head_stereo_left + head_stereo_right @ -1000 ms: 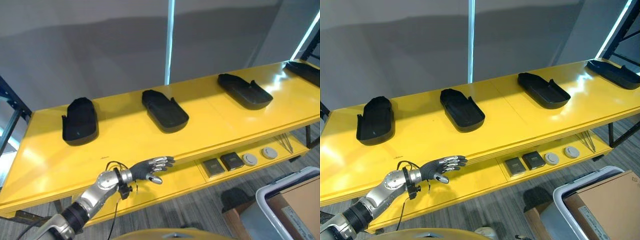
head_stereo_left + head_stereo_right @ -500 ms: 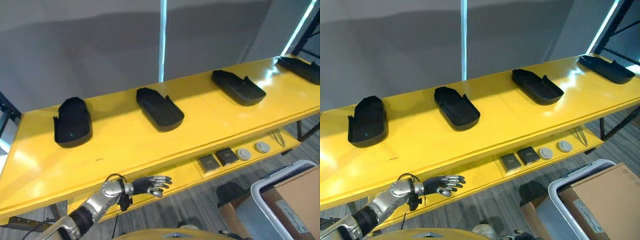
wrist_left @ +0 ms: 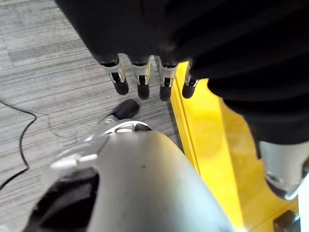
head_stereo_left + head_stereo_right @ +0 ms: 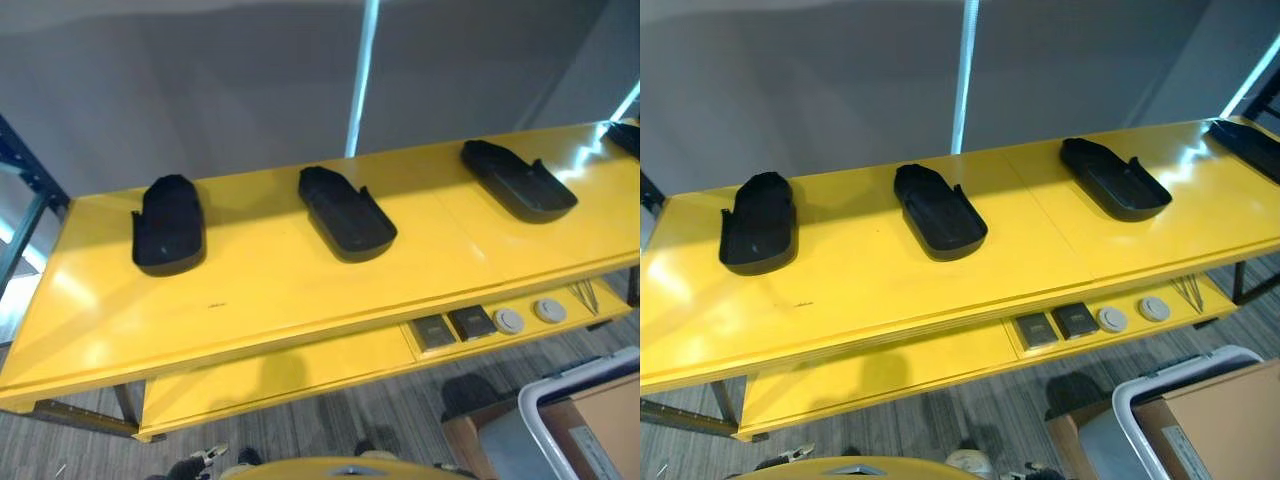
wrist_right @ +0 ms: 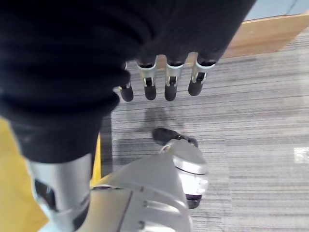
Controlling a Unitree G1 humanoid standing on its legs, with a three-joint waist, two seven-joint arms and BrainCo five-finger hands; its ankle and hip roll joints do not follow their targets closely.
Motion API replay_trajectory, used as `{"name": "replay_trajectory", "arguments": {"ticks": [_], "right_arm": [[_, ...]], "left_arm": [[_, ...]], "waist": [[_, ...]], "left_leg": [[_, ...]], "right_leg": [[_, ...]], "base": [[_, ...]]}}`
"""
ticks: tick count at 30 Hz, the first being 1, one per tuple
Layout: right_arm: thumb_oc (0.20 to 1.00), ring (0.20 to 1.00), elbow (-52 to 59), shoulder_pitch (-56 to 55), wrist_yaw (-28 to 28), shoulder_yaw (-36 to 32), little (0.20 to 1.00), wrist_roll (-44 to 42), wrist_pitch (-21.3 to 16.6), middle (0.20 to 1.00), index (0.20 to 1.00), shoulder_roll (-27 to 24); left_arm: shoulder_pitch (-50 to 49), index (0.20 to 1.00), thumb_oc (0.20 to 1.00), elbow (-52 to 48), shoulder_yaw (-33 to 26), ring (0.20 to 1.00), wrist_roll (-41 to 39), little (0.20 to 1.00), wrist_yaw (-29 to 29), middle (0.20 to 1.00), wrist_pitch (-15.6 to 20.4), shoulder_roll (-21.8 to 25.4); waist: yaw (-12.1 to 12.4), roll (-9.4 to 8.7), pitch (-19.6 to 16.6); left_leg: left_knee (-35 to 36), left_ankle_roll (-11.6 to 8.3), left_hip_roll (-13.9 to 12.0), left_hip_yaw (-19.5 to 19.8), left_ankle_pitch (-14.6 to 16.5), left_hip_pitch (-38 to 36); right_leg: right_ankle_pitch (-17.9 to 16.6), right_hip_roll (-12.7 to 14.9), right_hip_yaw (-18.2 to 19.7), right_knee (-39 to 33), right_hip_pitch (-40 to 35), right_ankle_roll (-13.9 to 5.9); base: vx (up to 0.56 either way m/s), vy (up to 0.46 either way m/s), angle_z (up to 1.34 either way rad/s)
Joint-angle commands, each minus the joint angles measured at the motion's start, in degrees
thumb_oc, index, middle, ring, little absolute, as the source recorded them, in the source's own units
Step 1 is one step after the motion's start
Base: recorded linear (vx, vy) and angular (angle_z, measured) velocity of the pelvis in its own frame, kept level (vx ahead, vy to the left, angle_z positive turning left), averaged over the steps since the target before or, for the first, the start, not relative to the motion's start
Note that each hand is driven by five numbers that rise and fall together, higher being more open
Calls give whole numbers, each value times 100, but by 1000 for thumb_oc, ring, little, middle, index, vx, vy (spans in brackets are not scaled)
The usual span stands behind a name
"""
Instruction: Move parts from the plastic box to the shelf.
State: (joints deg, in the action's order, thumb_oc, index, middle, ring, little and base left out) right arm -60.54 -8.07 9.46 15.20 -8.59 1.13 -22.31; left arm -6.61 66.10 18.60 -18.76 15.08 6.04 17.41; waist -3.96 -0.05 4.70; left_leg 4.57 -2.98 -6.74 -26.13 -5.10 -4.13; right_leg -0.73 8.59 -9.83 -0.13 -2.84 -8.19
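Several black moulded parts lie in a row on the yellow shelf top (image 4: 270, 290): one at the left (image 4: 168, 224), one in the middle (image 4: 346, 212), one further right (image 4: 518, 178) and another at the far right end (image 4: 1245, 145). The plastic box (image 4: 1175, 366), grey with a pale rim, stands on the floor at the lower right. My left hand (image 3: 141, 79) hangs over the grey floor beside the shelf's yellow edge, fingers straight, holding nothing. My right hand (image 5: 166, 79) hangs over the floor too, fingers straight and empty.
A brown cardboard box (image 4: 1220, 420) fills the plastic box. On the lower yellow shelf (image 4: 300, 370) lie two dark square pieces (image 4: 432, 331), two round grey discs (image 4: 509, 320) and some thin rods (image 4: 585, 293). A grey wall backs the shelf.
My left hand has dropped from in front of the shelf's edge down to my side. The camera has shifted, so the shelf sits differently in the eye views.
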Motion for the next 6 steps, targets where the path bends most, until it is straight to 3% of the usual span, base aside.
{"name": "replay_trajectory", "arguments": {"ticks": [1,6], "right_arm": [[1000,1000,-324,265,-91,202,1000,14,-107,1000,1000,166],[1000,1000,-511,319,-192,263,1000,156,-99,1000,1000,263]], "left_arm": [[523,1000,1000,-58,-123,1000,233,1000,-53,1000,431,-31],[540,1000,1000,32,-115,1000,325,1000,-208,1000,331,-133]], "waist": [[-57,-192,127],[-15,-162,73]], "left_leg": [[-44,-10,-133,296,339,-160],[-17,-26,-93,421,362,-199]], "right_leg": [[-191,-34,-81,-176,23,2],[-185,-39,-58,-220,-45,-30]], "base": [[16,13,12],[10,10,2]]}}
